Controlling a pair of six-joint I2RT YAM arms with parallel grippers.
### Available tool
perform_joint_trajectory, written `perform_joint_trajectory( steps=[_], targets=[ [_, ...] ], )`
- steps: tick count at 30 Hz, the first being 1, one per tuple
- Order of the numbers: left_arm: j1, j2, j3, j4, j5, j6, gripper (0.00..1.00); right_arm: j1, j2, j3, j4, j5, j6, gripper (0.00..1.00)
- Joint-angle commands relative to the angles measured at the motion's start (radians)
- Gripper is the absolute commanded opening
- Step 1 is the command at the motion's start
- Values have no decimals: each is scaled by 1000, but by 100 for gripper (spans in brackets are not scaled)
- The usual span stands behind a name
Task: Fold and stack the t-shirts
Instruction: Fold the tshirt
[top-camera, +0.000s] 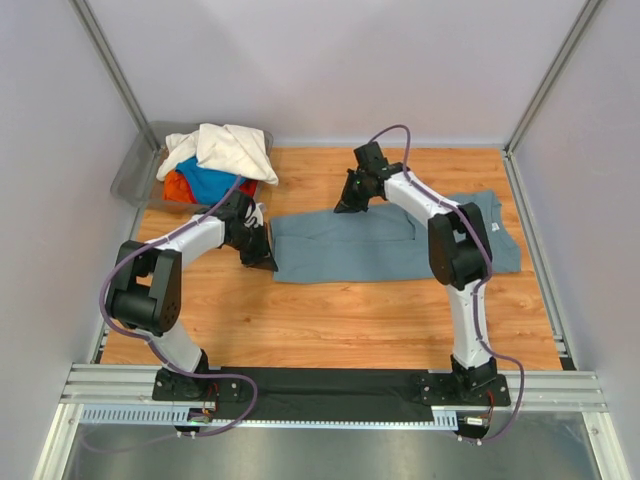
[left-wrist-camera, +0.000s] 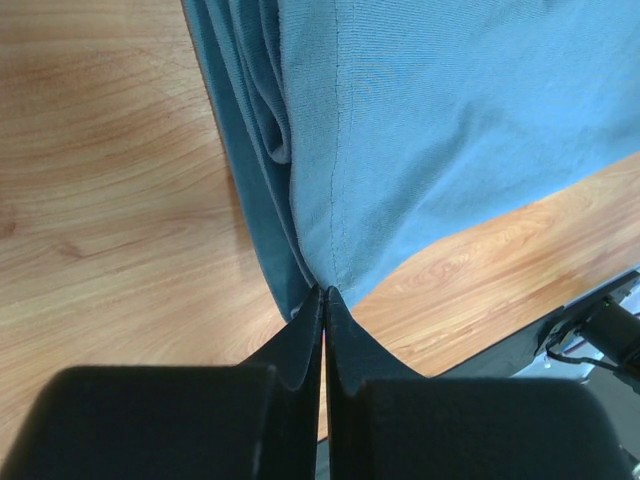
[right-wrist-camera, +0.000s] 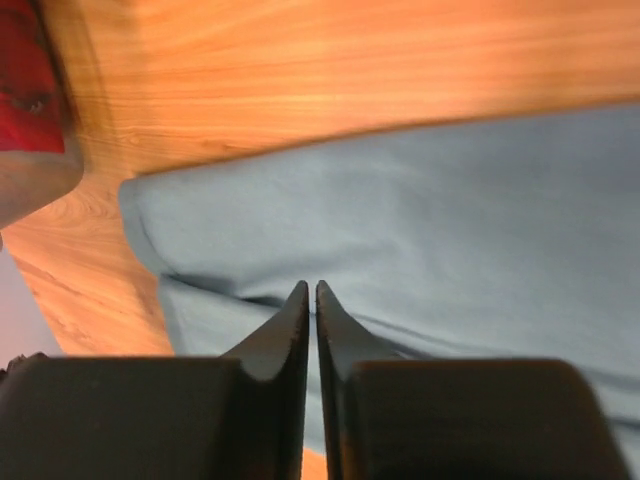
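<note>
Top view: grey-blue t-shirt (top-camera: 350, 250) lies flat on the tabletop (top-camera: 330, 320), folded into a long band running left to right, centre to right side. Its right end passes under the right arm's forearm.

Left claw (top-camera: 265, 255): at the shirt's left end, near corner. The left wrist view shows the left claw (left-wrist-camera: 325, 292) with both fingers pressed fully together and no gap. The layered cloth edges converge straight into the tips, so it is clamped on the shirt's corner. The bunched folds run along the left side of the cloth in that view.

Right claw (top-camera: 348, 205): at the shirt's far edge, toward its left end. The right wrist view shows the right claw (right-wrist-camera: 311, 285) with fingers drawn in to a thin slit. The tips are above a dark crease of the grey-blue cloth, holding nothing. The shirt's corner is visible to the left of the tips.

The 2 claws are well apart, on opposite edges of the same end.

Grey bin (top-camera: 135, 175) sits at the far left corner and holds at least 4 more shirts. The cream-white shirt (top-camera: 230, 150) is on top, spilling over the rim. The bright blue, orange and red shirts (top-camera: 175, 188) lie under it.
</note>
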Motion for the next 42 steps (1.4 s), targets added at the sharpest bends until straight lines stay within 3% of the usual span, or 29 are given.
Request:
perform_joint_trajectory(
  steps=[1, 5, 12, 18, 29, 39, 41, 42],
  targets=[
    [2, 3, 33, -11, 18, 0, 0, 51, 112, 104, 27, -30, 14, 4],
    [2, 4, 35, -20, 20, 7, 0, 99, 184, 183, 41, -27, 42, 0],
    [2, 3, 41, -35, 23, 14, 0, 122, 221, 149, 102, 2, 114, 0],
    [2, -14, 24, -83, 41, 11, 0, 123, 293, 226, -34, 97, 157, 0],
    [5, -99, -120, -68, 70, -44, 0, 128, 313, 249, -115, 143, 200, 0],
    [6, 2, -119, 6, -5, -30, 0, 128, 313, 253, -118, 110, 151, 0],
    [6, 3, -114, -5, -6, -24, 5, 128, 312, 279, -137, 101, 129, 0],
    [6, -16, -114, -11, -20, -23, 16, 127, 310, 287, -141, 97, 122, 0]
  ],
)
